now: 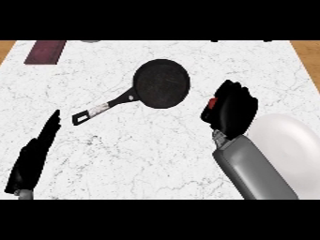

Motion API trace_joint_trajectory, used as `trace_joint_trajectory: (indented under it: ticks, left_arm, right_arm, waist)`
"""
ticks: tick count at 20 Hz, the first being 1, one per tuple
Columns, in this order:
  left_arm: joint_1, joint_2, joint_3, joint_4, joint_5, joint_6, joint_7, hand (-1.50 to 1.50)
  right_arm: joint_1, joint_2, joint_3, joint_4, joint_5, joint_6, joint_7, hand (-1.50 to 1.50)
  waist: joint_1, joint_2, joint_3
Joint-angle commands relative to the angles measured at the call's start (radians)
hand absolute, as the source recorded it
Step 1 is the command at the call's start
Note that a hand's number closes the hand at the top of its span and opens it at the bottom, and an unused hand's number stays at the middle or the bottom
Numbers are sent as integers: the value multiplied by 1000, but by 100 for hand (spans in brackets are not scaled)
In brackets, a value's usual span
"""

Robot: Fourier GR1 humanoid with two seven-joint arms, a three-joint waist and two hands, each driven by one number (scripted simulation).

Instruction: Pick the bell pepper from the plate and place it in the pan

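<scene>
Right hand (229, 110), black, fingers curling around a small red bell pepper (212, 102); only a sliver of red is showing at the hand's upper-left edge, rest hidden by the fingers. So the pepper is sitting in the hand, off the plate, not yet in the pan.

Round white ceramic plate (294, 154) is lying just right of and below the hand, partly behind the grey right forearm (252, 168). Nothing is showing on its visible surface. Round black frying pan (162, 83) is lying to the hand's upper left, nearby but apart, its black-and-silver handle (103, 108) pointing down-left away from the hand.

Step in hand, judging: carrying the pepper across to the pan. Doing it well means keeping the fingers closed while moving up-left until the hand is over the pan's middle rather than its near rim, then lowering before opening, so the pepper is not rolling out over the edge. Coming in from the right side is avoiding the handle.

Pose: right forearm is rising steeply from the lower edge, angling up-left, back of the hand facing the view, knuckles toward the pan.

Left hand (34, 157) is resting open far left of the right hand, fingers straight and pointing up, touching nothing, on the white marble counter (141, 154).
</scene>
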Motion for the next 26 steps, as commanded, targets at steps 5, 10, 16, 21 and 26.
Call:
trace_joint_trajectory:
  ticks: [5,10,16,21,26]
  left_arm:
    - [-5,-26,-18,40,-16,-3,-77,0]
    - [-34,-42,-50,-8,-24,-8,-10,0]
    - [-26,-12,-35,-3,-24,-32,-32,0]
    - [-72,-16,-26,16,-18,-36,-24,0]
    - [-79,-42,-53,4,-32,-25,-28,0]
  right_arm:
    - [-263,118,-110,83,44,79,197,150]
    - [-365,120,-260,337,-15,-107,94,150]
    - [-412,120,-358,539,-111,-259,-19,150]
    - [-471,121,-477,771,-162,-285,-168,150]
    - [-487,121,-598,813,-360,-349,-278,150]
  waist:
    - [37,23,5]
    - [72,38,7]
    - [90,43,7]
    - [102,57,7]
    - [132,68,11]
